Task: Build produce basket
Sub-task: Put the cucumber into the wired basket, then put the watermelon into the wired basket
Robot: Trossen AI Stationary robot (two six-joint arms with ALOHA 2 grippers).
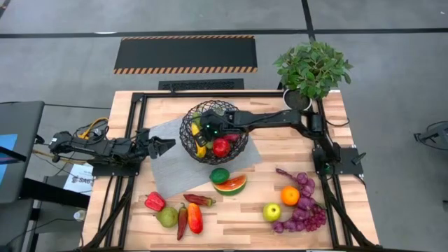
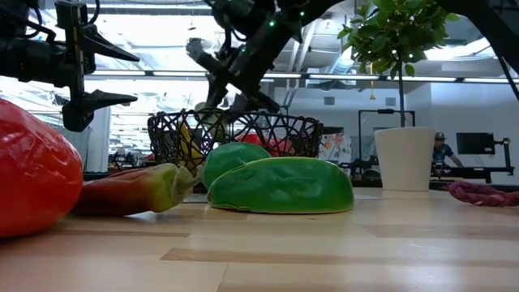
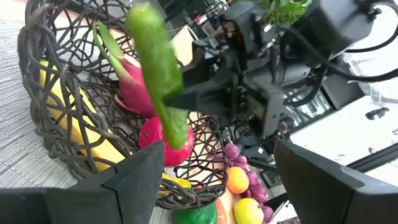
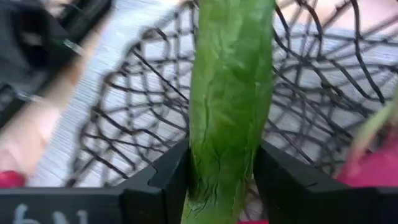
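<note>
Cucumber held over the basket.
Right gripper (image 1: 208, 128), clamped on the cucumber (image 4: 230, 99), holds it roughly level above the basket (image 1: 238, 143) mid-table; left gripper (image 1: 162, 146), fingers apart, waits just beside its rim.

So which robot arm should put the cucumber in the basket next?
The right one. The right gripper is already shut on the cucumber, right over the basket, so it likely only needs to let go. The left gripper waits open beside the basket, holding nothing.
</note>
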